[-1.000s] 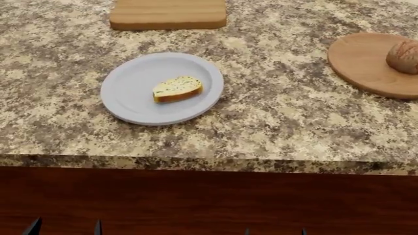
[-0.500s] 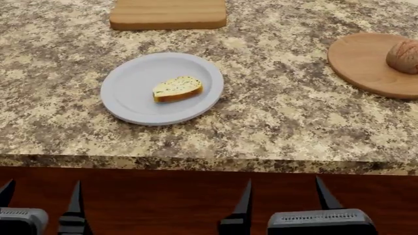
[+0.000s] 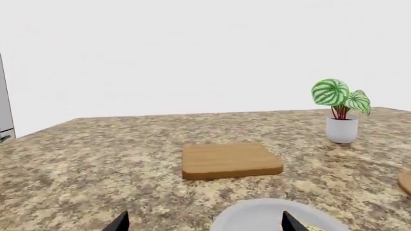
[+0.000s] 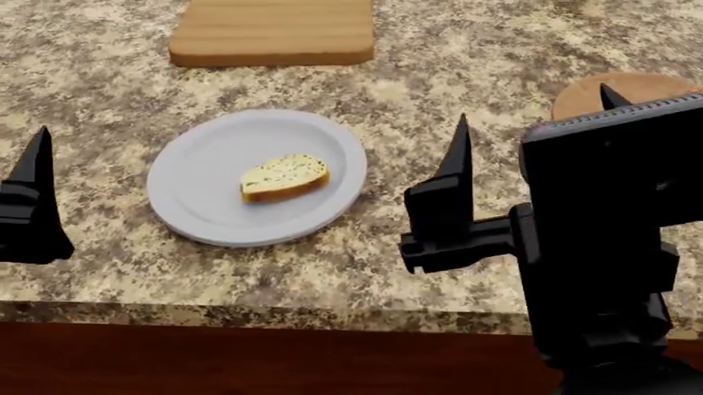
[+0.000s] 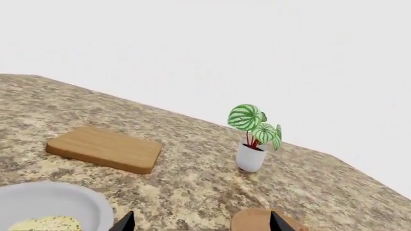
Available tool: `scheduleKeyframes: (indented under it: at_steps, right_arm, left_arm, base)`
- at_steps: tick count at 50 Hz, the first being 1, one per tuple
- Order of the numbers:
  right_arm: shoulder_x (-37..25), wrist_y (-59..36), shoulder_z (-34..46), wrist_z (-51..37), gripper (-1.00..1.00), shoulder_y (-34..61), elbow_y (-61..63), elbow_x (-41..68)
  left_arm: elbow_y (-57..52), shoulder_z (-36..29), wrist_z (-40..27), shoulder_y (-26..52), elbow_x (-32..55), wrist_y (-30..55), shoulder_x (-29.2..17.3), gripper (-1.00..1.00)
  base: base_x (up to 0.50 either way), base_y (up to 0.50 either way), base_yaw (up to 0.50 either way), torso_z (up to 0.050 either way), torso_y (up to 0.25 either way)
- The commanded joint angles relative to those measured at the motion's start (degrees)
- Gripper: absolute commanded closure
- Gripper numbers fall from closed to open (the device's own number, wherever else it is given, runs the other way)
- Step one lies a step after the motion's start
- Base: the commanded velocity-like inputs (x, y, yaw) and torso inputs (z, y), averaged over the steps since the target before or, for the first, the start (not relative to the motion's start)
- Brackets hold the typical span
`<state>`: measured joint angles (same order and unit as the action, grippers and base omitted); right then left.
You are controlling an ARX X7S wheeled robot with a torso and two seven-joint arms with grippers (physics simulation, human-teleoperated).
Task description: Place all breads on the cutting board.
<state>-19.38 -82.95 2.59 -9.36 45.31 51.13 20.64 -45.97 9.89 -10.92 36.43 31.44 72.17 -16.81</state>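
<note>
The pale-yellow bread slice [image 4: 285, 176] lies on a white plate [image 4: 197, 197] near the counter's front. The wooden cutting board [image 4: 272, 33] sits bare at the back, beyond the plate. The brown roll is hidden behind my right arm. My right gripper [image 4: 533, 132] hangs open to the right of the plate, in front of the round wooden plate [image 4: 631, 85], with nothing in it. My left gripper [image 3: 205, 224] is open and empty at the plate's left side. One of its fingers [image 4: 31, 206] shows at the head view's left edge.
A potted plant [image 5: 252, 139] in a white pot stands far back on the right of the speckled stone counter [image 4: 462, 66]. The counter's front edge [image 4: 275, 317] runs over dark wood below. A grey appliance edge [image 3: 5, 115] is at the far left.
Both arms have risen from below the counter's front edge to above the counter, either side of the white plate. The right arm now covers the roll and most of the round wooden plate.
</note>
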Motion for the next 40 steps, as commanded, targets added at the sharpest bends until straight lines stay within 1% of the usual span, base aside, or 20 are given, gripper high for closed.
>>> scheduleKeyframes:
  at_steps: [1, 4, 8, 10, 15, 17, 20, 26, 36, 40]
  right_arm:
    - [-4.79, -3.27, 0.43, -6.56, -1.0, 14.02, -9.43, 16.09]
    - [-5.11, -0.65, 2.35, -6.31, -1.0, 14.71, -12.04, 15.01]
    - [-5.85, 3.67, 5.66, -5.22, -1.0, 15.51, -15.08, 13.43]
    - [-6.45, 3.62, 5.94, -4.66, -1.0, 16.38, -15.12, 13.67]
    - [-6.68, 5.64, 9.72, -4.37, -1.0, 17.41, -15.62, 12.58]
    - [-6.36, 5.39, 9.64, -4.38, -1.0, 17.33, -15.5, 12.92]
    - [-6.25, 5.26, 9.16, -4.4, -1.0, 17.31, -15.82, 13.16]
    - [-6.61, 6.31, 8.8, -4.5, -1.0, 16.44, -17.59, 12.7]
    - [-6.92, 8.44, 9.95, -4.09, -1.0, 15.52, -19.65, 12.03]
    - [-7.21, 7.78, 10.41, -3.94, -1.0, 15.87, -18.9, 12.45]
  left_arm:
    - [3.99, 0.79, 1.59, 13.4, 2.33, 4.94, -3.93, -1.0]
    - [5.08, 0.46, 1.96, 14.03, 1.81, 3.59, -4.76, -1.0]
    - [6.72, -0.59, 2.29, 12.88, 0.47, 0.75, -5.45, -1.0]
    - [6.98, -0.34, 2.3, 12.66, 0.44, 0.42, -5.44, -1.0]
    - [6.88, 0.36, 2.19, 12.32, 0.35, 0.09, -6.0, -1.0]
    - [6.71, 0.71, 2.14, 12.08, 0.41, 0.07, -6.11, -1.0]
    - [4.68, 2.25, 1.67, 12.19, 1.61, 2.34, -6.1, -1.0]
    - [3.51, 2.68, 1.24, 11.83, 2.02, 3.13, -6.4, -1.0]
    - [3.67, 2.21, 1.09, 11.69, 2.12, 2.63, -6.63, -1.0]
    - [4.14, 2.46, 1.28, 11.83, 2.17, 2.01, -6.74, -1.0]
  base:
    - [0.5, -0.11, 0.0, 0.0, 0.0]
    - [0.5, -0.11, 0.0, 0.0, 0.0]
    - [0.5, -0.03, 0.0, 0.0, 0.0]
    - [0.5, 0.0, 0.0, 0.0, 0.0]
    - [0.5, 0.15, 0.0, 0.0, 0.0]
    - [0.5, 0.16, 0.0, 0.0, 0.0]
    - [0.5, 0.16, 0.0, 0.0, 0.0]
    - [0.5, 0.07, 0.0, 0.0, 0.003]
    - [0.5, -0.16, 0.0, 0.0, 0.0]
    - [0.5, -0.17, 0.0, 0.0, 0.003]
